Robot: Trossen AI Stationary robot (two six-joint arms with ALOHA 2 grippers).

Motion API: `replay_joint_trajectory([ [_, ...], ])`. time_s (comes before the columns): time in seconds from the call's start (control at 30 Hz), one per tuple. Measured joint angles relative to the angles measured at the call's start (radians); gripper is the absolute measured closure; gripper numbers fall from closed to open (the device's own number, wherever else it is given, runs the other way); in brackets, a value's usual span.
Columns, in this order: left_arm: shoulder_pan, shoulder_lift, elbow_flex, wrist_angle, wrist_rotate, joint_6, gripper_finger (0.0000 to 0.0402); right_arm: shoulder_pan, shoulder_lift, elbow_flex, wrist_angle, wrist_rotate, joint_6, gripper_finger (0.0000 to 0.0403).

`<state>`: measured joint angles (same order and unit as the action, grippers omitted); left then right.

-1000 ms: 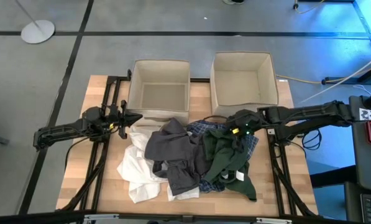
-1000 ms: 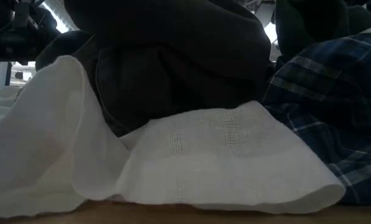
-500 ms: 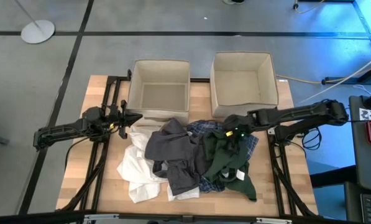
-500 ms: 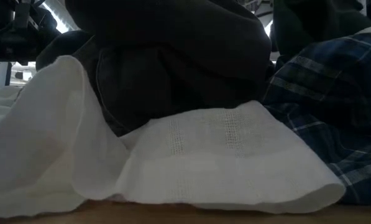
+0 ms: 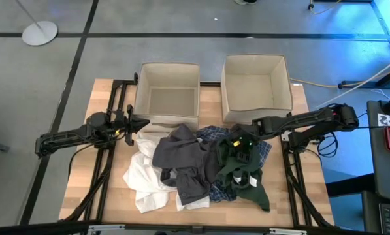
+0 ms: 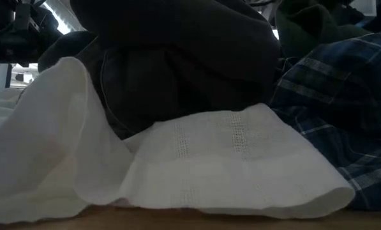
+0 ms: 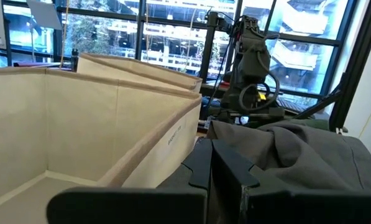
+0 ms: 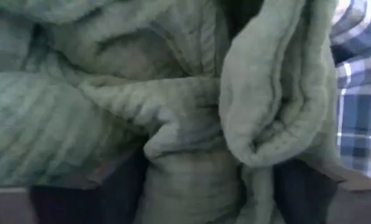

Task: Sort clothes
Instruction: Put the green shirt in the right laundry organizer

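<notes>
The clothes lie in a pile in the middle of the table: a dark grey garment [image 5: 181,156], white shirts [image 5: 146,179], a blue-and-white plaid shirt [image 5: 214,134] and a dark green garment [image 5: 243,166]. My right gripper [image 5: 237,139] is over the pile's right part, still open and closing on the dark green garment. My left gripper [image 5: 134,124] is shut and empty beside the left box's near corner, just left of the pile. In the low view the white shirt [image 6: 228,160] rests on the table, with the grey garment [image 6: 177,70] on top of it. My right gripper has a bunched fold of the dark green garment [image 8: 191,143] between its two fingers [image 8: 303,186], several layers thick. It comes slanting down from the table's right side. The garment's far part and its near end [image 5: 255,190] lie on the pile.
Two beige square fabric boxes stand open at the table's far side, the left box [image 5: 142,85] and the right box [image 5: 226,85]. The pile covers most of the table's middle. Bare wood shows at the near left [image 5: 90,189] and near right [image 5: 292,196].
My right gripper has come down onto the far part of the dark green garment and begun to close. That part lies much as before, and the garment's near end has stayed in place.
</notes>
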<state>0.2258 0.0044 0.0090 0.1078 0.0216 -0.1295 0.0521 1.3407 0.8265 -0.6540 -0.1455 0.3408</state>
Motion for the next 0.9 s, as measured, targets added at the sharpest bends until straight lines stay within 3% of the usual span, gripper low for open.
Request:
replay_joint_trajectory([
  [0.27, 0.0, 0.0, 0.0, 0.0, 0.0, 0.0, 0.0398, 0.0, -0.003, 0.014, -0.007, 0.005, -0.046, 0.0312],
  [0.4, 0.0, 0.0, 0.0, 0.002, -0.007, 0.0, 0.0398, 0.0, -0.003, 0.047, -0.082, 0.026, -0.09, 0.0383],
  [0.63, 0.0, 0.0, 0.0, 0.002, -0.008, 0.0, 0.0398, 0.0, -0.047, 0.093, -0.107, 0.102, -0.146, 0.0369],
  [0.9, 0.0, 0.0, 0.0, 0.008, -0.008, 0.0, 0.0398, 0.0, -0.176, 0.136, -0.084, 0.195, -0.204, 0.0391],
])
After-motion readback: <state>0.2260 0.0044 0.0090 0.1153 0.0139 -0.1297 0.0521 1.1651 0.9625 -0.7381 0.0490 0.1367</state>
